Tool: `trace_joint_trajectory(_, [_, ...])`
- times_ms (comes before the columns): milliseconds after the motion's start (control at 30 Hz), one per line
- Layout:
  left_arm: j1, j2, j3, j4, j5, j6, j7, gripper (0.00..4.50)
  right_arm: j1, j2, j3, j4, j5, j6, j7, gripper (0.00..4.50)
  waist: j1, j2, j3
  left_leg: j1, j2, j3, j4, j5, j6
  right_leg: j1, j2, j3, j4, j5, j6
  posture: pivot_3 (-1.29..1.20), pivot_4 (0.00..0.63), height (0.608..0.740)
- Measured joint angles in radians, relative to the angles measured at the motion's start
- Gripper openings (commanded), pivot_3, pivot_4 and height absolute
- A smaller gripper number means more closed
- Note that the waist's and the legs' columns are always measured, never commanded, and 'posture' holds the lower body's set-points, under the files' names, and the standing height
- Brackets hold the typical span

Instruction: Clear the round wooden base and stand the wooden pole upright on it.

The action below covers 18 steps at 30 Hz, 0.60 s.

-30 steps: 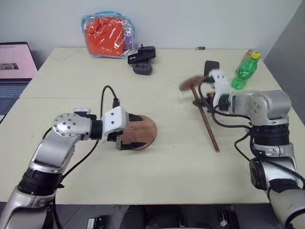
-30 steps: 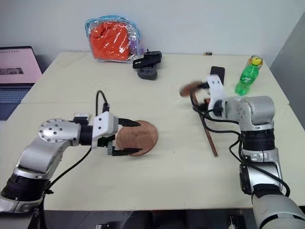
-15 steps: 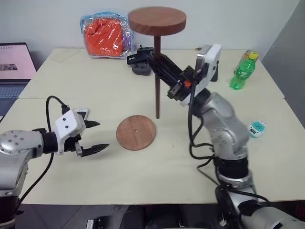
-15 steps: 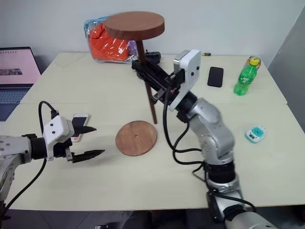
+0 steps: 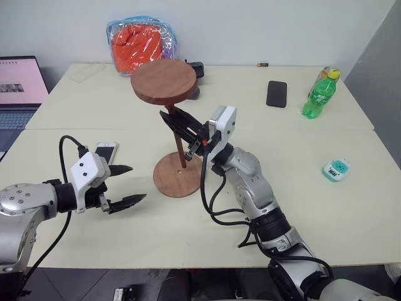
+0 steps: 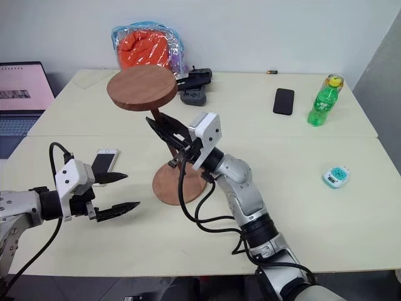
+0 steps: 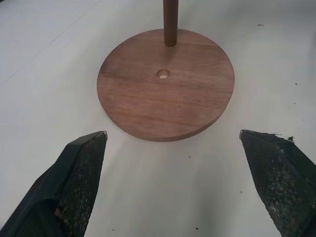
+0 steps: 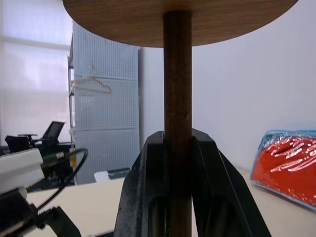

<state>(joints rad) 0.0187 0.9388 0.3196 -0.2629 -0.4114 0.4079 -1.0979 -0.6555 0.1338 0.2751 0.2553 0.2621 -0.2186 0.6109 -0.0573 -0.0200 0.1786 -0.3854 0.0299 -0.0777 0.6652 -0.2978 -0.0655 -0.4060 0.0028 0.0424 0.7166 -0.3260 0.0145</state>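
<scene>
The round wooden base [image 5: 180, 175] lies flat on the table, its small centre hole [image 7: 163, 74] uncovered. The wooden pole [image 5: 180, 148] stands nearly upright over it, with its fixed disc [image 5: 163, 81] on top. Its lower end [image 7: 170, 42] hangs a little above the base. My right gripper [image 5: 178, 128] is shut on the pole's shaft [image 8: 177, 98], one finger [image 8: 143, 197] on each side. To the left of the base, my left gripper [image 5: 123, 185] stands open and apart from it, its fingertips [image 7: 84, 158] spread wide toward the base and nothing between them.
A white phone [image 5: 105, 152] lies beside my left gripper. At the back are an orange bag [image 5: 142, 41] and a black gadget [image 6: 195, 81]. A black phone [image 5: 276, 93], a green bottle [image 5: 318, 94] and a small teal device [image 5: 335, 168] sit to the right. A laptop [image 5: 19, 88] is at far left.
The right arm lifted the pole off the table, turned it upright and swung it left and over the base. The left gripper drew back to the left from the base.
</scene>
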Motion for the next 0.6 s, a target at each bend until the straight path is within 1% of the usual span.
trace_joint_trajectory(133, [-0.006, -0.002, -0.011, 0.0, 0.0, 0.0, 0.008, 4.5, -0.018, 0.001, 0.001, 0.096, -0.007, -0.073, 0.0, 0.22, 0.0, 0.0, 0.0, 0.0, 0.0, 0.0, 0.0, 0.0, 0.0, 0.0, 0.0, 0.0, 0.0, 0.0, 0.0, 0.0, 0.15, 0.74])
trace_joint_trajectory(433, [-0.008, -0.002, -0.01, 0.003, -0.002, 0.0, 0.011, 4.5, -0.038, 0.001, 0.022, 0.155, -0.004, -0.141, -0.003, 0.22, 0.0, 0.0, 0.0, 0.001, 0.001, 0.0, 0.0, 0.0, 0.0, 0.0, 0.0, 0.001, 0.0, 0.0, 0.0, 0.0, 0.15, 0.74])
trace_joint_trajectory(600, [-0.002, -0.002, -0.01, 0.0, -0.004, 0.001, 0.016, 4.5, -0.041, 0.002, 0.033, 0.162, 0.008, -0.143, -0.008, 0.22, 0.0, 0.0, 0.0, 0.001, 0.001, -0.001, 0.0, 0.0, 0.0, 0.0, 0.0, 0.001, 0.001, 0.0, 0.0, 0.0, 0.15, 0.74])
